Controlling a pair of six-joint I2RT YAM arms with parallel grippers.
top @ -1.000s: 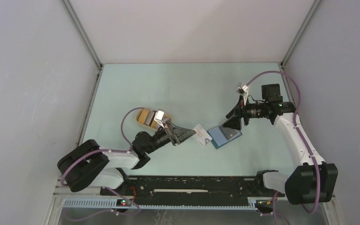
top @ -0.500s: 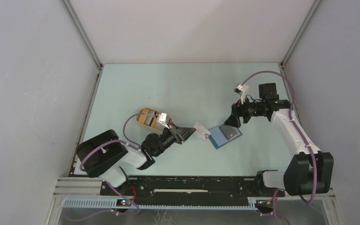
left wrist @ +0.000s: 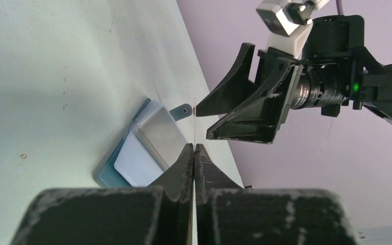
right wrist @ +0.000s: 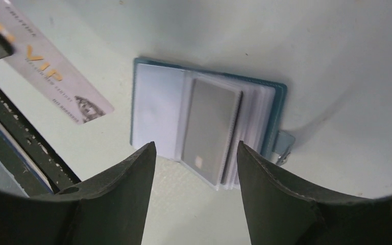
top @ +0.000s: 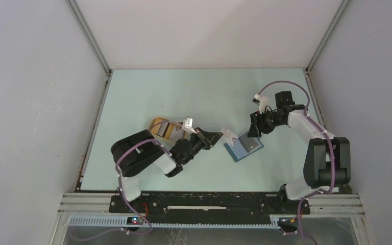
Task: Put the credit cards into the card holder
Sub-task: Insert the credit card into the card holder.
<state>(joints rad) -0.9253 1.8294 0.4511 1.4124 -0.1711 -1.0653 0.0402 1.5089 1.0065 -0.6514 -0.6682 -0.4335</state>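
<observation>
Here, with the arm stretched low, the left jaws clench a credit card (top: pixel 229 135) just beside the open card holder (top: pixel 244 147) on the table (top: pixel 184 92), the right jaws spread above it.

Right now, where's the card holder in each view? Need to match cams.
Top external: card holder lies open, right of centre.
Left wrist: left of centre, beyond the fingertips.
Right wrist: centre, just above the right gripper, which is open.
Shared landmark: the pale card pinched by the left gripper, left of the holder from above, edge-on in left wrist, top left in right wrist.
</observation>
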